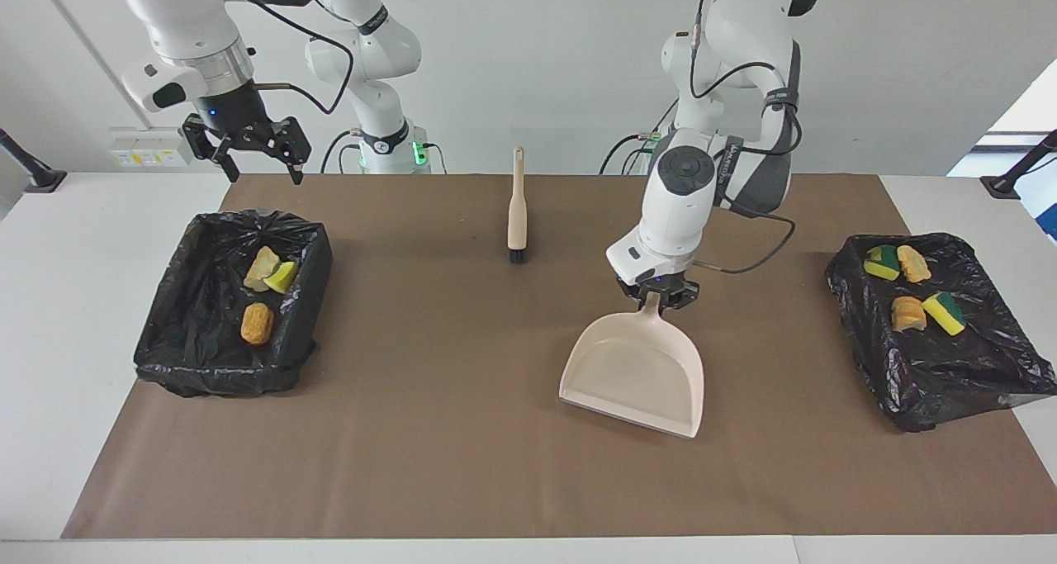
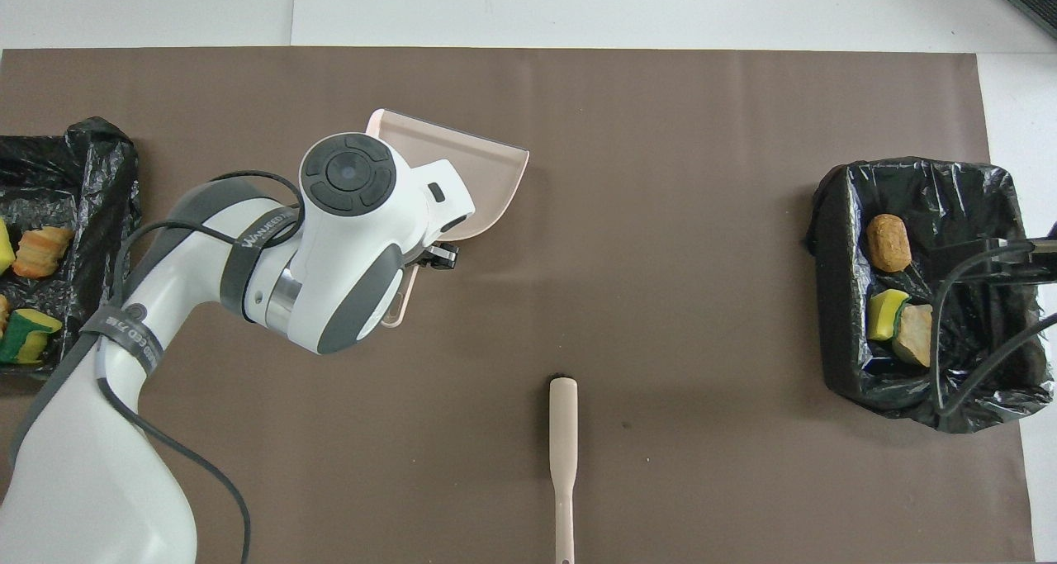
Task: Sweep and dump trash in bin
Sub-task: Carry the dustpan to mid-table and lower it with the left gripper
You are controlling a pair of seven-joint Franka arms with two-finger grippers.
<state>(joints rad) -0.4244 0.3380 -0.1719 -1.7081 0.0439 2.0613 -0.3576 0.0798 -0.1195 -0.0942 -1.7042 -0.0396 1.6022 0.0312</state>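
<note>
Facing view: left gripper (image 1: pixel 658 293) centre frame, pinching dustpan (image 1: pixel 636 374) handle, pan empty. Right gripper (image 1: pixel 245 147) upper left, spread, above bin (image 1: pixel 198 333). Trash (image 1: pixel 257 323) in both bins; brush (image 1: pixel 517 210) top centre.

Overhead view: dustpan (image 2: pixel 487 176) centre-left under left arm; trash (image 2: pixel 888 243) in right-edge bin (image 2: pixel 842 300), more at left edge.

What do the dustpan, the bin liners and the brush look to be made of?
Dustpan: smooth beige plastic, seemingly moulded in one piece, faint sheen. Bin liners: thin black plastic film, crinkled and glossy. Brush: beige handle, probably plastic; black bristles, material unclear.
</note>
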